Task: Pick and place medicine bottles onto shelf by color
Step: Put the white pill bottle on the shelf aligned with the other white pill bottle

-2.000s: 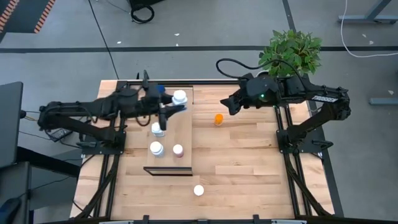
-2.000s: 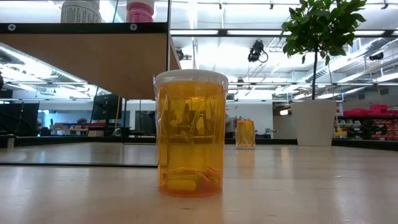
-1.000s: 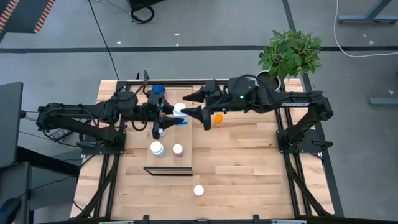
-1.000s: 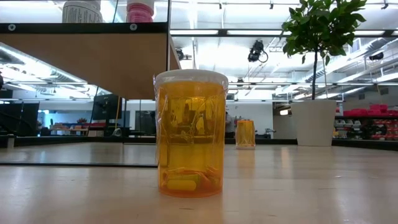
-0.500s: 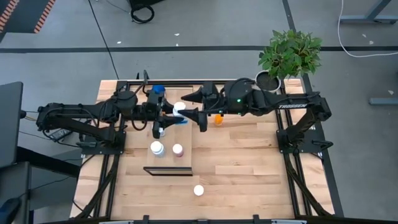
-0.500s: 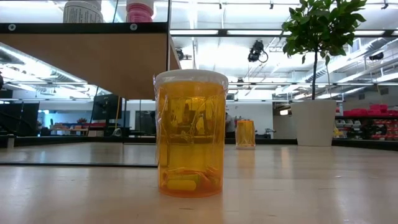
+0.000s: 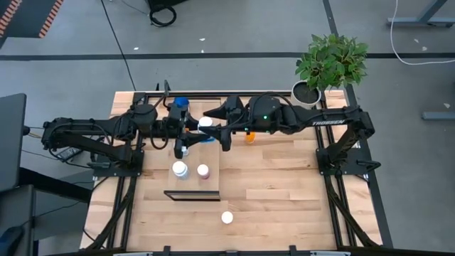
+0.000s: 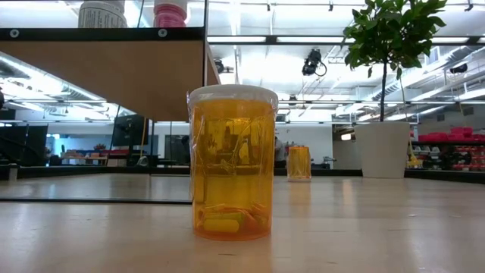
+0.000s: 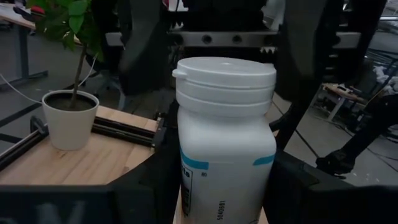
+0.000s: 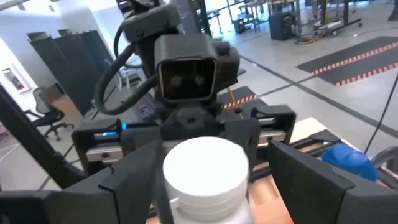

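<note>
Left tool: reaches in from the left over the far end of the shelf, fingers pinching a white bottle by its body; the left wrist view shows the dark fingers pressed against both sides of it.
White bottle: upright, white cap, blue-edged label; held above the shelf between the two tools.
Shelf: long light-wood board on the counter, dark frame edge at its near end.
Bottles on shelf: a white-capped one just beside the left tool; nearer the frame edge a second white-capped one and a pink-bodied one, side by side but apart.
Blue bottle: at the far counter edge, just behind the left tool.
Right tool: comes in from the right, fingers spread wide on either side of the white bottle's cap; contact with it cannot be told.
Orange bottle: on the counter right of the shelf, partly under the right arm.
White-capped orange bottle: alone near the front counter edge; fills the low view.
Potted plant: far right corner.
</note>
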You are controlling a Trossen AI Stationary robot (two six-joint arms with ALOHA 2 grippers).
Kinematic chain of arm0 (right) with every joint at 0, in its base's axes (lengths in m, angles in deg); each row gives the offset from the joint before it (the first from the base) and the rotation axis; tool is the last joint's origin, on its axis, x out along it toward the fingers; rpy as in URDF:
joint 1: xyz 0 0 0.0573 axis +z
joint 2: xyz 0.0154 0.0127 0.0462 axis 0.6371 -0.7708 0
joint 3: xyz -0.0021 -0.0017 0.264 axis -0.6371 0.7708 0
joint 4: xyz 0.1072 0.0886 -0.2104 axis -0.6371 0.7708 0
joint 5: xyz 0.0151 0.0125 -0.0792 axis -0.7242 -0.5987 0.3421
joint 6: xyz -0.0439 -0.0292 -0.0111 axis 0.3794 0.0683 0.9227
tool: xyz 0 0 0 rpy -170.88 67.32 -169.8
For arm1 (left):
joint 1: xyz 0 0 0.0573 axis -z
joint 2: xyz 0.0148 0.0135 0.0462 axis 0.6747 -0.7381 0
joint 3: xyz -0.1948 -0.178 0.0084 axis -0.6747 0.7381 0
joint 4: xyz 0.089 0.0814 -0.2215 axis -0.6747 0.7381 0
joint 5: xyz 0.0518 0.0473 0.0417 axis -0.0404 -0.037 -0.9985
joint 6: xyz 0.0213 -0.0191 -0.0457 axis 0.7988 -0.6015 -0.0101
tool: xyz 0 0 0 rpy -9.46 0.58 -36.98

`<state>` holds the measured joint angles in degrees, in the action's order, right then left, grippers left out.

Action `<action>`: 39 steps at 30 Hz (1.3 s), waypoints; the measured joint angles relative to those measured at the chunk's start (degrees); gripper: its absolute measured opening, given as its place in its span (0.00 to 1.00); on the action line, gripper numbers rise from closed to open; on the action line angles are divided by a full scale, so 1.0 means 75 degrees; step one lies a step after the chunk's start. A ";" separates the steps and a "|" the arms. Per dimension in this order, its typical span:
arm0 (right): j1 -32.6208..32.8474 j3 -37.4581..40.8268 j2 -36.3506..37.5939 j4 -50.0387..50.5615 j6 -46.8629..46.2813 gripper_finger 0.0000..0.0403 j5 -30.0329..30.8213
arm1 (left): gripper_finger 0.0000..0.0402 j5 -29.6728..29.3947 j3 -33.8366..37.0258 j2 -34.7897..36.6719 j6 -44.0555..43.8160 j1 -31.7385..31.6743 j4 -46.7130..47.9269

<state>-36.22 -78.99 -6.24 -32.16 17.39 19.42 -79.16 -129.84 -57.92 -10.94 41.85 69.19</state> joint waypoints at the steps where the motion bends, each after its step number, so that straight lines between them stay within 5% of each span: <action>1: -0.0010 0.0000 0.0010 -0.0003 0.0005 0.75 0.0002 | 0.45 -0.0003 0.0000 0.0000 0.0000 0.0000 0.0000; 20: -0.0038 0.0000 0.0010 0.0021 -0.0039 0.49 -0.0234 | 0.46 -0.0006 0.0000 -0.0003 -0.0003 0.0000 0.0009; 28: -0.0038 0.0000 0.0010 0.0021 -0.0034 0.49 -0.0237 | 0.46 -0.0059 0.0000 0.0000 0.0045 0.0000 0.0009; 39: -0.0047 0.0000 0.0013 0.0038 -0.0170 0.49 -0.0199 | 0.60 -0.0472 -0.0014 0.0038 0.0414 0.0006 0.0227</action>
<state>-36.57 -78.99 -6.13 -31.88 16.12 17.93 -82.70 -129.95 -57.64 -7.84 41.89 70.89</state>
